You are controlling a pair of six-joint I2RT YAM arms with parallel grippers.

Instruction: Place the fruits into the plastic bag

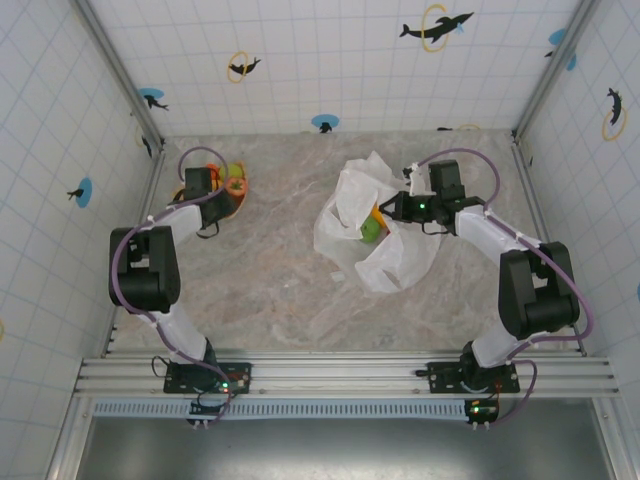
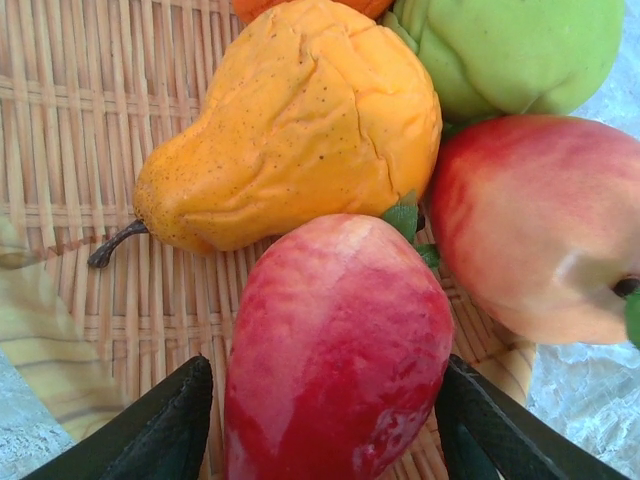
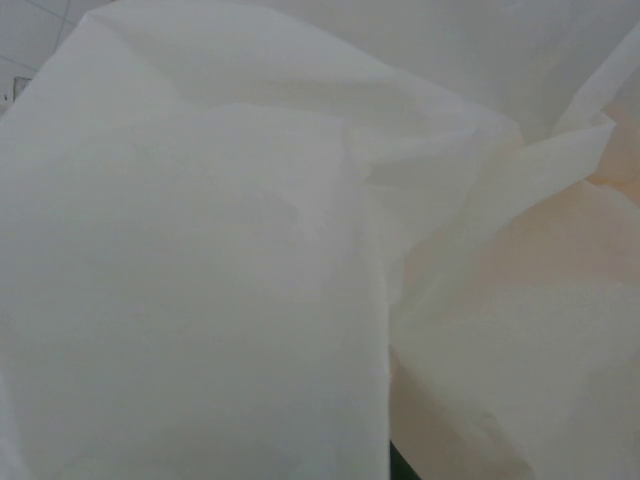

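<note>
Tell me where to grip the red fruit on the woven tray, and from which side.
Grip the red fruit across its narrow middle, coming from its free near end, where the left hand sits astride it. The yellow pear and the peach crowd its far end.

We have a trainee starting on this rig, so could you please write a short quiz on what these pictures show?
1. True or false: the left gripper has its fingers on either side of a banana.
2. Seen from above, which of these shows inside the plastic bag? A) a green fruit B) a purple fruit C) a blue fruit
3. Fill in: the fruits not yet bagged lie on a woven ____.
Key: 1 false, the fingers flank the red fruit; 2 A, the green fruit; 3 tray.
</note>
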